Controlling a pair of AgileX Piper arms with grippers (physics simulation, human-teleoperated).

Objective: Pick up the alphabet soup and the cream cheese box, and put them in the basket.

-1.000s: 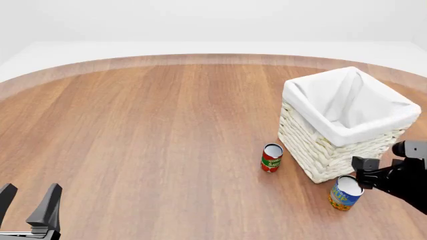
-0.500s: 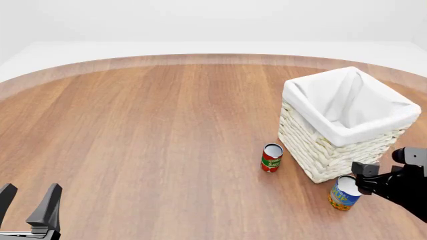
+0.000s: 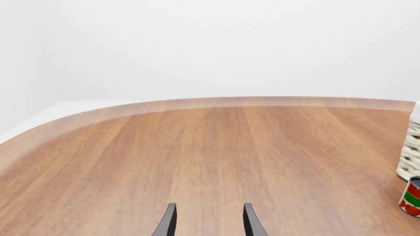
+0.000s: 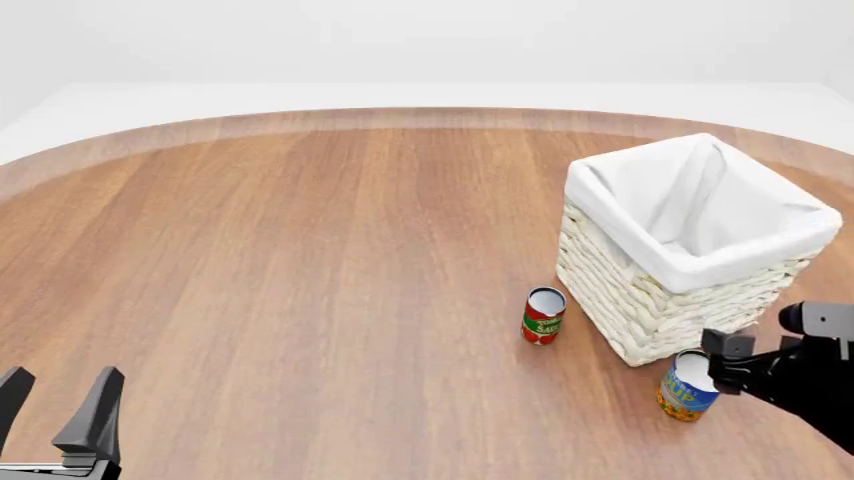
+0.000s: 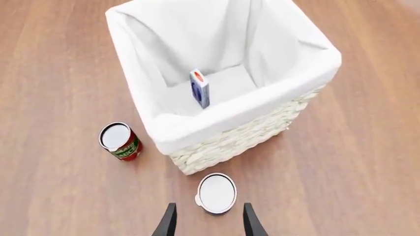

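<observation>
The alphabet soup (image 4: 689, 388) (image 5: 217, 192) stands upright on the table just in front of the basket (image 4: 641, 310) (image 5: 262, 132), close to its near corner. My right gripper (image 5: 207, 223) hangs open above the can, its fingers either side of the can's near edge; in the front view the right arm (image 4: 801, 375) is beside the can. The cream cheese box (image 5: 199, 87) stands on edge inside the basket, against the white lining. My left gripper (image 4: 60, 405) (image 3: 207, 223) is open and empty at the near left of the table.
A narrower red-and-green can (image 4: 542, 315) (image 5: 120, 141) (image 3: 412, 196) stands upright left of the basket. The round wooden table's far edge (image 4: 400, 118) curves behind.
My right arm has sunk lower and drawn slightly nearer beside the alphabet soup. The left arm and all objects are unmoved.
</observation>
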